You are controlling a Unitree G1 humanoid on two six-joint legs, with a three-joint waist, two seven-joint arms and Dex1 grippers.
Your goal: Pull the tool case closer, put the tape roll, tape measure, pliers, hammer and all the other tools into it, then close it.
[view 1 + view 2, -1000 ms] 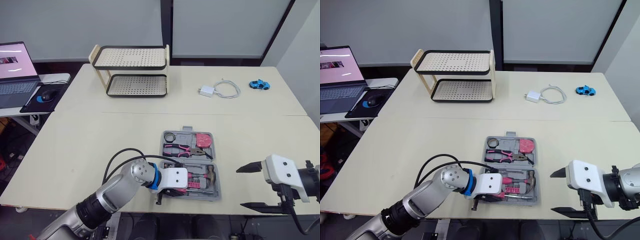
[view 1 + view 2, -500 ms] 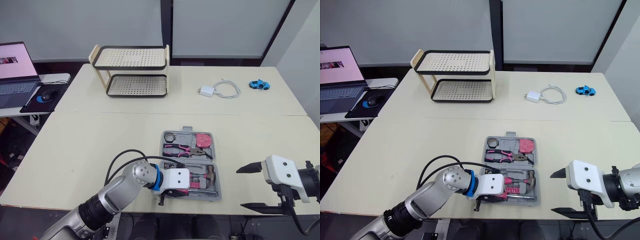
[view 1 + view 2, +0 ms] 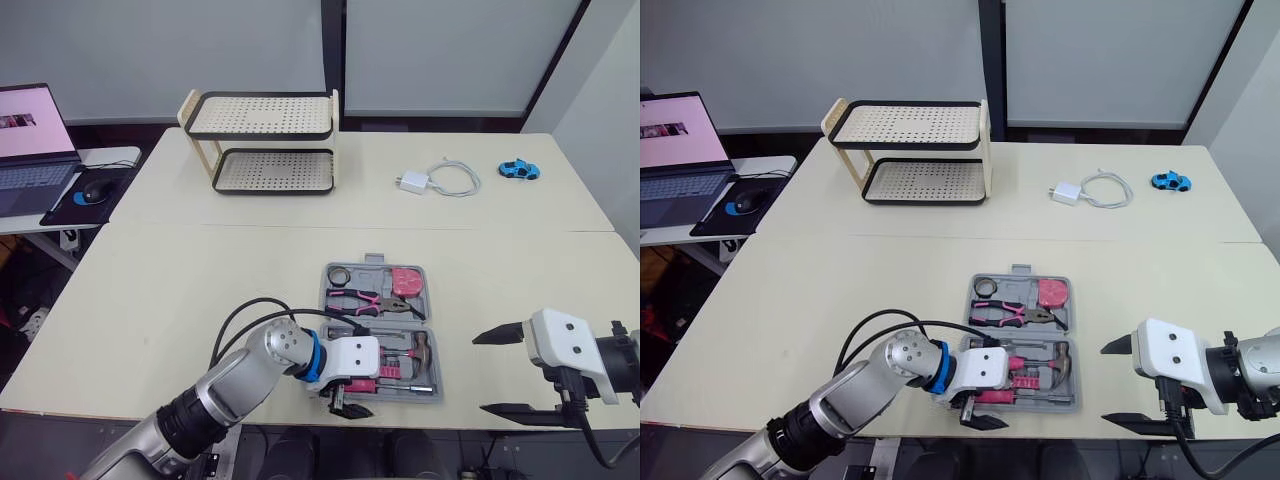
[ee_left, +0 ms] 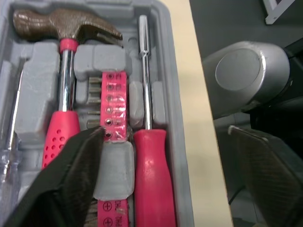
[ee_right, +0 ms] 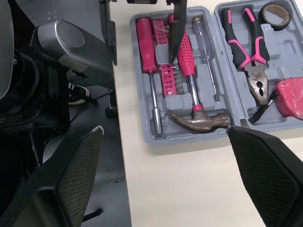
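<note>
Hovering at the near wall of the open tool case [image 3: 370,270], my left end effector [image 3: 347,405] is released, fingers spread. One finger lies over the case's near half beside the strip of screwdriver bits [image 4: 113,104]; the other hangs outside the case, past the edge of the surface [image 3: 200,290]. In that half the hammer [image 4: 66,80] lies on one side of the bits and a red-handled screwdriver [image 4: 147,142] on the other. The case's far half holds the tape roll [image 3: 339,273], the pliers [image 3: 365,300] and the tape measure [image 3: 406,281] (the pink one, opposite the roll). My right end effector [image 3: 480,374] is also released, empty, well apart from the case's right side.
</note>
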